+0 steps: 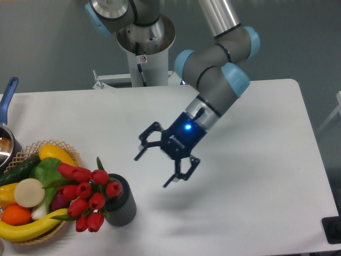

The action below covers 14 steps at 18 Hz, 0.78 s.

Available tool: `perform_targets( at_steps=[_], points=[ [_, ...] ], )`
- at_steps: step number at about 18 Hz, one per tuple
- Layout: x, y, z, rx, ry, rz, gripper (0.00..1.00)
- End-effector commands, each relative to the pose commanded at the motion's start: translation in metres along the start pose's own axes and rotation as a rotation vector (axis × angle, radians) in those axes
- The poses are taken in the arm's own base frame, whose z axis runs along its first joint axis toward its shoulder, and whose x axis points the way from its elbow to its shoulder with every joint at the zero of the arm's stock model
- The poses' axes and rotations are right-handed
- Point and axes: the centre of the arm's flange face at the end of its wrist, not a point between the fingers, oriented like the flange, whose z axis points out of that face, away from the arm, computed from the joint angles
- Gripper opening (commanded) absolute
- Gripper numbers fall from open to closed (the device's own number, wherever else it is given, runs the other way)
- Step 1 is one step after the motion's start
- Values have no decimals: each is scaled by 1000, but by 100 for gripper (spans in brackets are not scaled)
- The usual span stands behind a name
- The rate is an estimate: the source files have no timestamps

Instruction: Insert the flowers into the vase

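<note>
The flowers (85, 194), red tulip buds with green leaves, stick out of the mouth of the vase (122, 205) and lean left over the basket. The vase is a dark grey ribbed cylinder and stands upright near the table's front left. The stems are hidden inside it. My gripper (153, 170) hangs in the air to the right of the vase and above it. Its fingers are spread wide and hold nothing.
A wicker basket (69, 154) with vegetables and fruit stands at the front left, touching the flowers. A pot with a blue handle (6, 101) is at the left edge. The robot's base (144, 48) is at the back. A dark object (333, 229) sits at the front right corner.
</note>
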Motion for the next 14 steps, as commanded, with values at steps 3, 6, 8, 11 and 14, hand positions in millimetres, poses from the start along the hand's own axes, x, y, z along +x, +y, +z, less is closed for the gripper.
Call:
perform_targets(
  at_steps=[3, 6, 8, 11, 14],
  points=[
    [-16, 3, -28, 1, -55, -13, 100],
    [-30, 9, -49, -97, -151, -10, 100],
    [-35, 8, -56, -214, -230, 5, 100],
    [-47, 10, -68, -398, -353, 25, 100],
    [-46, 11, -64, -467, -383, 37, 100]
  ],
)
